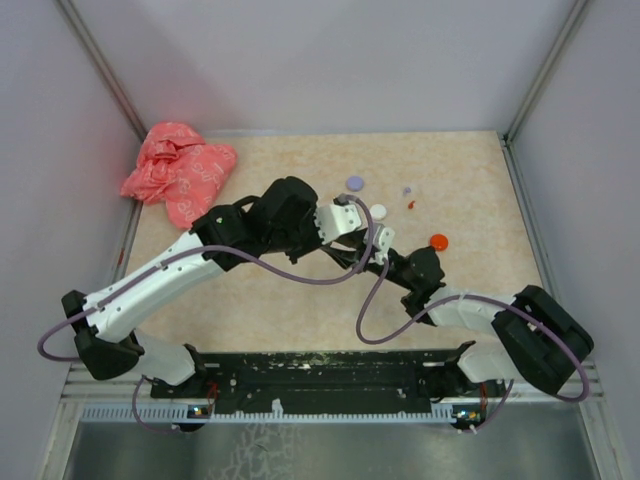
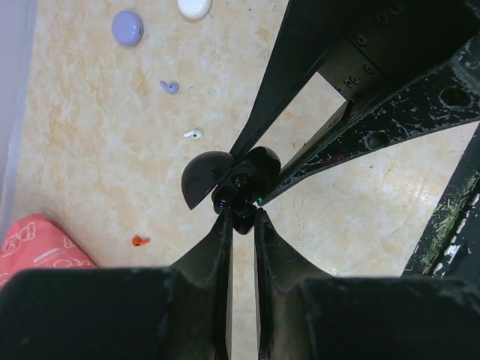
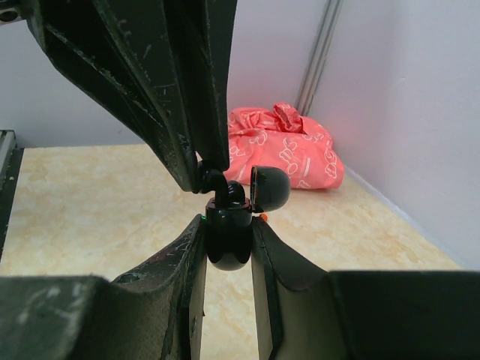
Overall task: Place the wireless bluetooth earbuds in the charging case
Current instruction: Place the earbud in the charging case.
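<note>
1. Tabletop [image 1: 280,320]: beige, marbled, matte. It spreads out on all sides beneath the left claw [image 1: 377,241].
2. Walls [image 1: 330,60]: plain pale lilac-grey panels, one well beyond the claw and one on each side of it.
3. Metal posts [image 1: 545,70]: one stands in each far corner.
4. Crumpled pink cloth [image 1: 178,172]: far left of the claw, against the wall.
5. Light: even and soft, with faint shadows.

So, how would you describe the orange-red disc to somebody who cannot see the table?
Look at the beige table, right half, just beyond the right arm. The disc lies there alone, flat. It is the only orange-red round piece: the lilac disc and white disc lie further left, and the red earbud behind it is far tinier.
</note>
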`<action>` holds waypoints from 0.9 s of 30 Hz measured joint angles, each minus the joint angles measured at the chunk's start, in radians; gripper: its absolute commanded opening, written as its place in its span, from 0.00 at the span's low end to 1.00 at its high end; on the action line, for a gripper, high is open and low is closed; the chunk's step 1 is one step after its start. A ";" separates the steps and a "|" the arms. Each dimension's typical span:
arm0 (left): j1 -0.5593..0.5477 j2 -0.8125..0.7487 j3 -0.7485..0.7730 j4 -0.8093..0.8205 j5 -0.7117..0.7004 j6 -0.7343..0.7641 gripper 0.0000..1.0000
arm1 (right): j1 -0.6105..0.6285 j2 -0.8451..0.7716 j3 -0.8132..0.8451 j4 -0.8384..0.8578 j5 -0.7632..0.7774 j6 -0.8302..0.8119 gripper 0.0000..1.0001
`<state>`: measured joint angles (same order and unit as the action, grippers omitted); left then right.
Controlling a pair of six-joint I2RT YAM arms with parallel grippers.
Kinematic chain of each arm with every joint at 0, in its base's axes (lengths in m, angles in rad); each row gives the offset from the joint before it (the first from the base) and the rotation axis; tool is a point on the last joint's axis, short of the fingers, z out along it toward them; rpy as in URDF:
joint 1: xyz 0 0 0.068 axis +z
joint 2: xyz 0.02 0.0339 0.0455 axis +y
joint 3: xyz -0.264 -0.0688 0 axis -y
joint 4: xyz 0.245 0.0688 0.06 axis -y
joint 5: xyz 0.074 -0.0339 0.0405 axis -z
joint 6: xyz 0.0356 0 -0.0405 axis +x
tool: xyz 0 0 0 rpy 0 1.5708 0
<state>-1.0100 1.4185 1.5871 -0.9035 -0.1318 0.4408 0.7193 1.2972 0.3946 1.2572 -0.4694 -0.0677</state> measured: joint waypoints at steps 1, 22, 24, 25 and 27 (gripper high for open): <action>0.005 0.000 0.003 -0.005 0.011 -0.004 0.06 | 0.000 0.001 0.000 0.003 -0.006 -0.002 0.00; 0.084 -0.029 0.009 -0.009 0.107 -0.060 0.38 | 0.003 0.000 -0.002 0.100 -0.056 -0.013 0.00; 0.087 -0.034 0.009 -0.006 0.104 -0.063 0.39 | 0.002 0.000 -0.002 0.112 -0.056 -0.008 0.00; 0.087 -0.037 0.010 -0.002 0.102 -0.064 0.40 | 0.002 0.000 -0.003 0.116 -0.056 -0.005 0.00; 0.087 -0.041 0.010 0.003 0.102 -0.068 0.45 | 0.002 0.000 -0.003 0.126 -0.056 0.001 0.00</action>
<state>-0.9226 1.3773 1.5967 -0.9005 -0.0296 0.3733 0.7212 1.2968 0.3920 1.3830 -0.5259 -0.0666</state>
